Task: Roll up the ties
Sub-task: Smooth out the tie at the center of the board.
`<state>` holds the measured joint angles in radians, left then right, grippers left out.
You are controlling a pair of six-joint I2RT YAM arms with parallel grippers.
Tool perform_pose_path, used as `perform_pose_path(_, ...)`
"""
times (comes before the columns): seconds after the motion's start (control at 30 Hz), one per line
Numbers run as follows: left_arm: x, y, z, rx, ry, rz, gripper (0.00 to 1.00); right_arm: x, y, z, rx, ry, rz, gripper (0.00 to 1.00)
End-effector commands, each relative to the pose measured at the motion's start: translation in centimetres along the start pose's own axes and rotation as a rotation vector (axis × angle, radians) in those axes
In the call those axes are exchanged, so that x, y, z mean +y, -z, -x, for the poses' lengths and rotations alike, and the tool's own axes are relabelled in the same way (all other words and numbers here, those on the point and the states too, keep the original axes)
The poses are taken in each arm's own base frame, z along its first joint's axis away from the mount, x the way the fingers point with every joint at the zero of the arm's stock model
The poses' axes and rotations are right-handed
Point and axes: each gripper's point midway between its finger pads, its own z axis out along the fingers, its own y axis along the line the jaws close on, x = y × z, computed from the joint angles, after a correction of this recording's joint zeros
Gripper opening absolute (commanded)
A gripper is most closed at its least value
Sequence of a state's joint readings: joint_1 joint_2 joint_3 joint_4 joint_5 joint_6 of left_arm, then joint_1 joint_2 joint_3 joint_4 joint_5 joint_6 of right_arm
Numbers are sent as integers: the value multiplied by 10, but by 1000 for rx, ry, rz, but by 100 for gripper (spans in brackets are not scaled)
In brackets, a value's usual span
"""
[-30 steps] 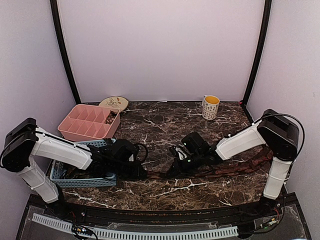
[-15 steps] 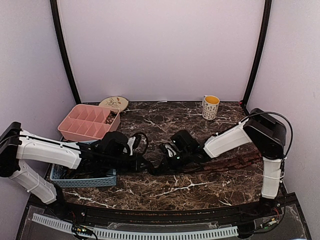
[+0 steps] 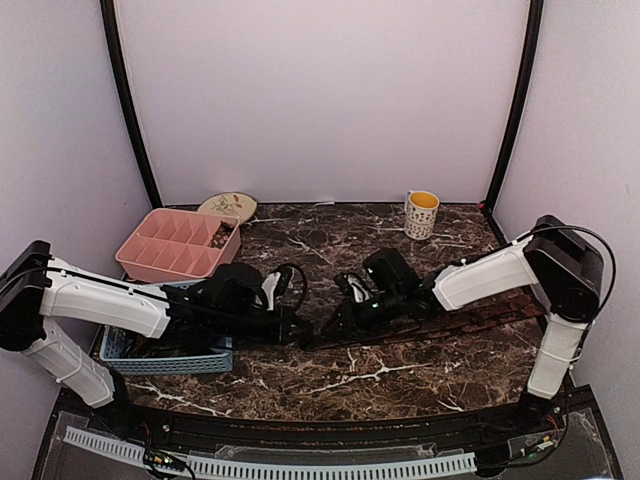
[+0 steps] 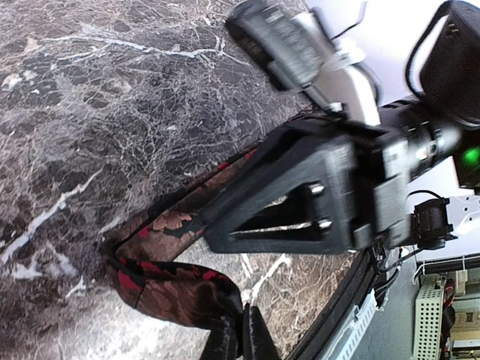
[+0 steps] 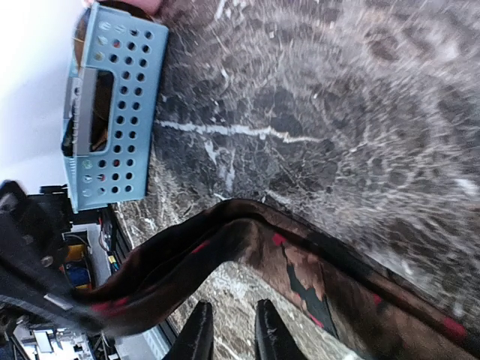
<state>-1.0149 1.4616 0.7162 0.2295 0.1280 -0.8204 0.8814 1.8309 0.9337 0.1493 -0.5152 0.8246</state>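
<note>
Both arms meet mid-table, low over the marble table (image 3: pixel 300 250). One tie (image 3: pixel 455 322) lies flat in a long strip running from the centre out toward the right edge, reddish-brown with a leaf pattern. Its near end is doubled over into a loose fold right at the two tools. The left gripper (image 4: pixel 241 324) is closed tight, and the folded end runs straight into its tips, so it reads as pinching that end, likely to anchor the start of the roll. The right gripper (image 5: pixel 232 321) is only cracked apart, a narrow gap with nothing between the fingers. The fabric lies just beyond its tips, and one finger looks to be resting on the strip beside the fold, probably steadying it so it doesn't slide. Rolling looks barely begun: one fold, no coil, most of the length unrolled. The blue basket (image 3: pixel 190 362) sits under the left arm and the pink organizer (image 3: pixel 165 243) behind it. Something dark sits in one of its right-end compartments, maybe a finished roll, too small to tell. The mug (image 3: pixel 422 214) and plate (image 3: pixel 228 206) sit at the back, well apart from the work.
</note>
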Motion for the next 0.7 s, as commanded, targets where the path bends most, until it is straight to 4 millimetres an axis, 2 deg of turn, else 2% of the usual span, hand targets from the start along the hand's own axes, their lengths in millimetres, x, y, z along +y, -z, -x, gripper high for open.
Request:
perform_pose_path(0.0,-10,-11,11,-10,-50,-1,0,-4,25,2,-31,5,17,22)
perform_pose_path(0.23,-25,-41,15,18,-54,-62,0,-1,41,-2,-51,-56,125,38)
perform_pose_path(0.43,-18,-63,7,42,-19,-78,0,-8,44,-4,-54,-107,163,41)
perform_pose_path(0.53,-9,-69,4,46,30,-88,13,-12,41,-7,-43,-120,155,41)
perform_pose_path(0.67,12,-69,2,29,158,-143,27,-19,37,-10,-35,-140,144,42)
